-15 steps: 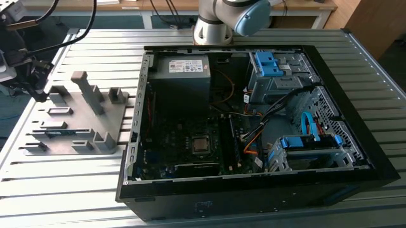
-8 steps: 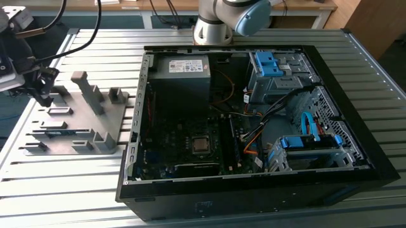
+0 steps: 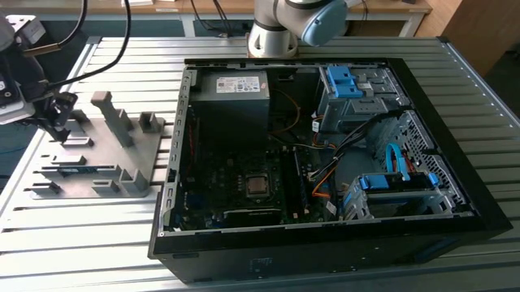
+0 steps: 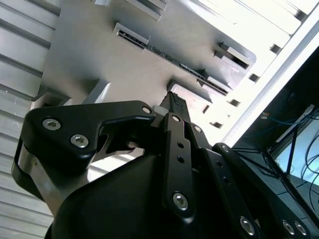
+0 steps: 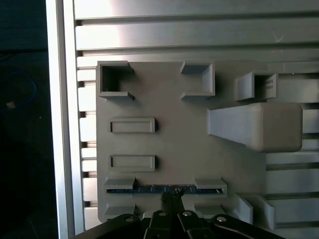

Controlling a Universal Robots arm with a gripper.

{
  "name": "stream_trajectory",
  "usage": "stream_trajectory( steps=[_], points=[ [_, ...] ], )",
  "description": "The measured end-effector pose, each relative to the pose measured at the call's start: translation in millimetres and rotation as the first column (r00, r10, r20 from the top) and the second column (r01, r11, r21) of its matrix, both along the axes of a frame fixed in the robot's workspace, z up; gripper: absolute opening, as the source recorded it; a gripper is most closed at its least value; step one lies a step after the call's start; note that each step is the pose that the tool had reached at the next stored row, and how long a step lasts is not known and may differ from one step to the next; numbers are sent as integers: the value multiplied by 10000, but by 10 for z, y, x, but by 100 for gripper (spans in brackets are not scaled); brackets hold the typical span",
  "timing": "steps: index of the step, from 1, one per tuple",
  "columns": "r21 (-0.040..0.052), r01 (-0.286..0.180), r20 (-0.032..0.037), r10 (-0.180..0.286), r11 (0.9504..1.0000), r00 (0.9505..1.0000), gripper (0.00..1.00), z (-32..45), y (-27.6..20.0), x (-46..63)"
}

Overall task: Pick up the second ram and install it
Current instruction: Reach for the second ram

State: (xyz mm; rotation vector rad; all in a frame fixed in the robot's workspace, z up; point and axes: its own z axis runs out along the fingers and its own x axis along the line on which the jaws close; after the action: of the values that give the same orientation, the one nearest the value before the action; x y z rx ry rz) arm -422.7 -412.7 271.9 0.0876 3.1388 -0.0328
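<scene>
Pincer (image 5: pixel 172 199): narrow, tips close together, holding nothing, above the holder (image 5: pixel 184 139).
Ram (image 5: pixel 144 189): on edge in the holder's slot, between its end brackets.
Technique: I'd open, centre on the stick's middle and keep the descent square.

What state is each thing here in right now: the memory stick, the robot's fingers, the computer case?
second ram: standing on edge in a slot of the grey holder, not lifted.
gripper: fingers shut, holding nothing, hovering just over the ram.
computer case: lying flat, side panel off, insides exposed.
</scene>
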Motion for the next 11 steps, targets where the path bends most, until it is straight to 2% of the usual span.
stream_trajectory(
  steps=[11],
  points=[
    [0,0,1,0,10000,10000,10,-60,-31,0]
  ],
)
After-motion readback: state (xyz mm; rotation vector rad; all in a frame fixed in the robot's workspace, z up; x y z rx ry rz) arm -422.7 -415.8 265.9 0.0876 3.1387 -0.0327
